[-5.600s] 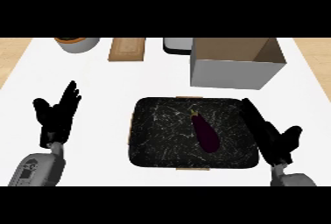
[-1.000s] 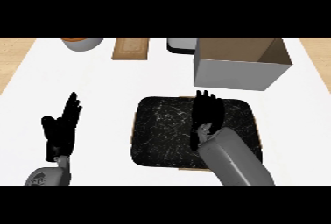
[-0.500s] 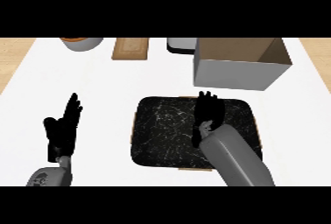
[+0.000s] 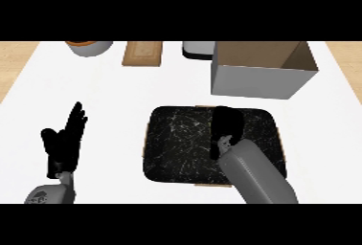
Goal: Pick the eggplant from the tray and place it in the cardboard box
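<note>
The right hand (image 4: 226, 128) lies over the middle of the dark marbled tray (image 4: 173, 143), its grey forearm (image 4: 256, 177) running up from the lower edge and across the tray's near right part. The hand is a black shape against the black tray, so I cannot tell whether its fingers are curled or straight, nor whether it has hold of anything. The eggplant does not show anywhere; if it is on the tray it is hidden under that hand.

Beyond the right hand, past the tray's far rim, stands the cardboard box (image 4: 260, 81), open at the top, grey on the side facing us and brown inside. It stands near the tray but apart from it.

The left hand (image 4: 63, 143) rests open on the white counter (image 4: 113, 95), well off to the left of the tray, fingers straight and pointing away, thumb out to the side, holding nothing.

Along the far edge of the counter, far beyond the left hand, sits a grey pot (image 4: 89, 47) with a brown rim. To the right of the pot lies a wooden board (image 4: 142, 52), and further right, just beside the box's far left corner, is a pale container with a dark near edge (image 4: 198, 50), partly cut off by the view's upper limit.
</note>
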Robot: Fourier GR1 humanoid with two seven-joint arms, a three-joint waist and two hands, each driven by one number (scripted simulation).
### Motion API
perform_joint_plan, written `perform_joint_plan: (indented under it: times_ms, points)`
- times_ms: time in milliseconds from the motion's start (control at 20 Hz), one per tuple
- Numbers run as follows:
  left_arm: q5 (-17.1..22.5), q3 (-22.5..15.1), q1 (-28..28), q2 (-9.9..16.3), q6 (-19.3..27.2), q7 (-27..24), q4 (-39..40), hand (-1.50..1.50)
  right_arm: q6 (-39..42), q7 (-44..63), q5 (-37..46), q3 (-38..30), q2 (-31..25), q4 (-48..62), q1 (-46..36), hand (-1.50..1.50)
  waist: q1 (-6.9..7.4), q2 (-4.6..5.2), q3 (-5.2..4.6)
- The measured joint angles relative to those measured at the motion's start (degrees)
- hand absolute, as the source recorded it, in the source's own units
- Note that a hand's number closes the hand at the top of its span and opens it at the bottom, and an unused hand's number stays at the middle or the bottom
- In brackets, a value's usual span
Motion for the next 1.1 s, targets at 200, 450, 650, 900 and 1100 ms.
perform_joint_plan:
  times_ms: [200, 450, 650, 900, 1100]
  points:
    - [-0.5, 0.2, 0.4, -0.1, -0.4, -1.1, 0.6, 0.00, -1.5, -1.3, 2.3, 0.6, 0.3, 1.5, -1.3, 1.50, 0.02, 0.07, 0.03]
    - [-0.9, 0.6, -1.1, -0.8, 0.0, -0.9, 1.9, 0.00, -2.6, -3.6, 4.3, 1.2, 0.4, 1.5, -1.6, 1.50, -0.10, 0.02, 0.00]
    - [-0.8, 0.9, -0.3, -0.6, -0.1, -0.9, 1.5, 0.00, -2.0, -12.6, 3.7, 8.0, -0.9, -5.5, 3.3, 1.50, -0.68, -0.28, -0.08]
    - [-0.9, 1.1, 0.8, -0.7, 0.2, -1.7, 1.4, 0.00, -2.5, -24.7, 2.7, 16.2, -5.8, -17.6, 10.8, 1.50, -1.20, -0.34, 0.05]
    - [-0.9, 1.1, 0.3, -0.7, 0.2, -1.1, 1.5, 0.00, -0.8, -28.0, 2.0, 17.6, -11.7, -31.7, 15.4, 1.50, -1.35, -0.20, 0.09]
